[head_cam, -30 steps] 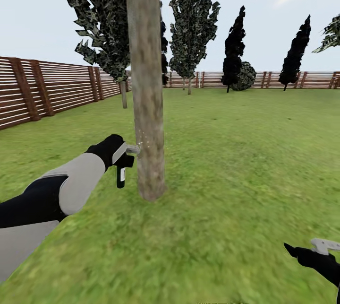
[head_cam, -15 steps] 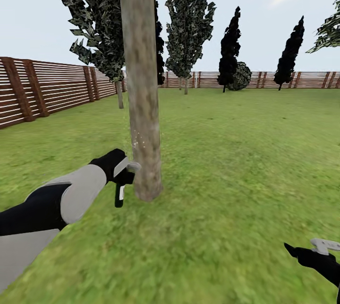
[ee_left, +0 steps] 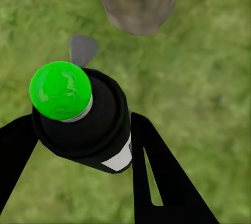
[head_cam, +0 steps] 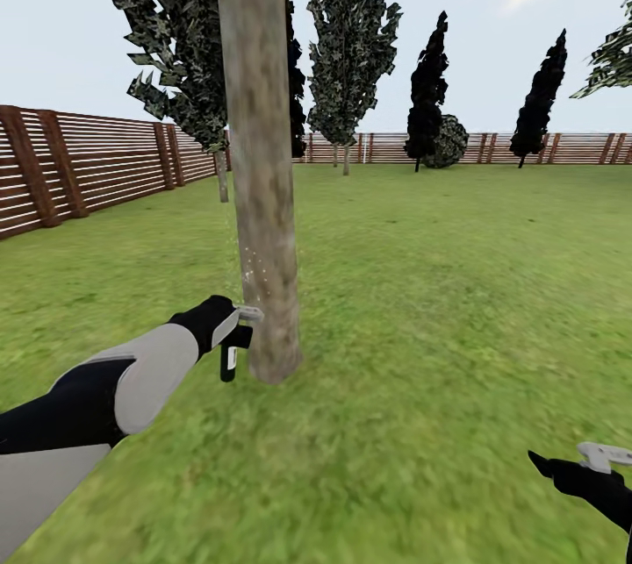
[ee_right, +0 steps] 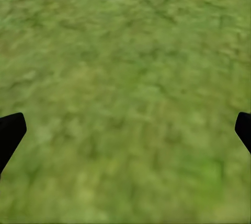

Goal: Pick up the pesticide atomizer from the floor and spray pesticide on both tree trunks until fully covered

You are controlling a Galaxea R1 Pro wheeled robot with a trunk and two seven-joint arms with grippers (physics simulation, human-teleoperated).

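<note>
The left gripper (head_cam: 230,329) is clamped on the pesticide atomizer (head_cam: 230,360), fingers either side of the dark bottle in the left wrist view (ee_left: 89,125), w/ the green-topped head a small gap from the near tree trunk (head_cam: 261,196), low down, just above the flared base. The bottle hangs below the gripper, off the grass (head_cam: 439,301). Faint pale specks sit on the bark above the nozzle, prob. spray. Risks, as a judgement: the nozzle is so close that the spray cone likely wets only a small patch, so much of the tall trunk, esp. the upper part and the far side, could stay uncovered unless the arm sweeps up and the base goes round. The head could also bump or scrape the bark and twist the bottle in the grip; a slip would drop it onto the grass by the trunk's foot. The right gripper (head_cam: 575,463) sits low at the bottom-right corner of the head view, released w/ nothing in it; in its wrist view the fingertips (ee_right: 10,132) stand wide apart over bare grass. Count: 1 atomizer, 2 grippers, 1 thick trunk at hand, 2 thinner pale trunks farther back toward the fence (head_cam: 79,169), 3 black conifers (head_cam: 427,90) along the far fence line, 1 round dark bush beside them.
</note>
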